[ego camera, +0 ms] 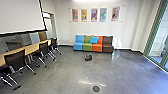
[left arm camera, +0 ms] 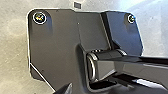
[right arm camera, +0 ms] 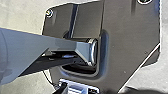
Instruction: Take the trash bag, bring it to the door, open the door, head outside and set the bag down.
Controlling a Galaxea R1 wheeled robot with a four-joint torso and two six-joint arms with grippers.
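We make out a dark, blurred lump, perhaps the trash bag, on the floor in front of the sofa. We can't tell whether the left gripper or right gripper is open or closed.

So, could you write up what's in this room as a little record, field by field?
room: indoors, grey floor
seating: low sofa in blue, green, orange and dark brown sections
on the sofa: blue cushion
above the sofa: row of five pictures
head view's left: long table lined with dark chairs; pale screen above
head view's right: green-framed glass
on the floor: small dark object before the sofa, too unclear to name
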